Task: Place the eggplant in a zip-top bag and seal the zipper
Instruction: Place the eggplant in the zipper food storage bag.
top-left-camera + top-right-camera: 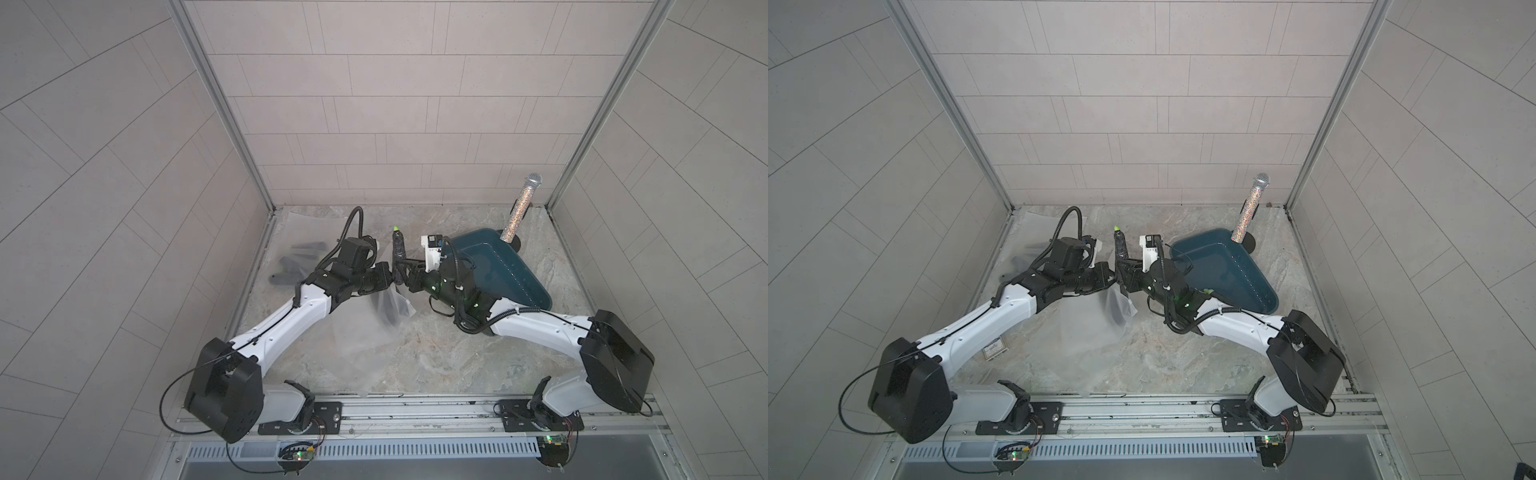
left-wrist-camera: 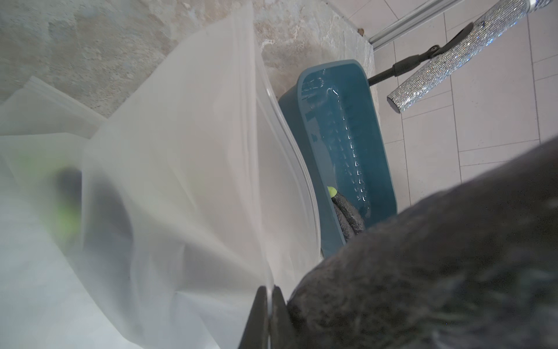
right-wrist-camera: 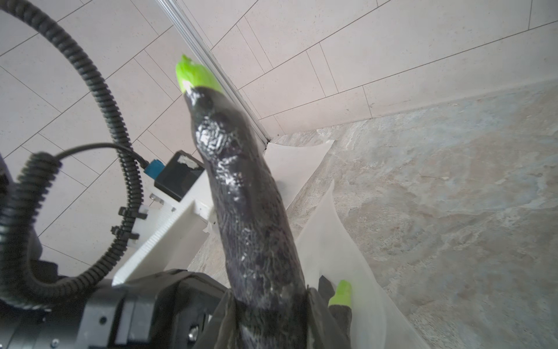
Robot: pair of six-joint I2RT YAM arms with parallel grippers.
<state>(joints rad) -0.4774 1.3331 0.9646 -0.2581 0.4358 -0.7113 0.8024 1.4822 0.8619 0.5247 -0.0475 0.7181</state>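
My right gripper [image 1: 405,271] [image 3: 270,302] is shut on the lower part of a long dark eggplant [image 1: 398,253] [image 1: 1120,253] [image 3: 247,196], which stands nearly upright with its green tip up. Right beside it, my left gripper [image 1: 388,277] [image 2: 270,302] is shut on the edge of a translucent zip-top bag [image 1: 388,309] [image 1: 1113,309] [image 2: 187,151] that hangs down from it to the table. A dark shape with a green end [image 2: 69,205] [image 3: 341,294] shows through the bag. In the left wrist view the held eggplant [image 2: 437,256] looms against the jaws.
A teal bin [image 1: 494,266] [image 2: 356,127] lies behind my right arm with another eggplant [image 2: 347,214] in it. A glittery microphone [image 1: 521,208] stands on a stand at the back right. Another bag holding dark pieces [image 1: 295,266] lies at the left wall.
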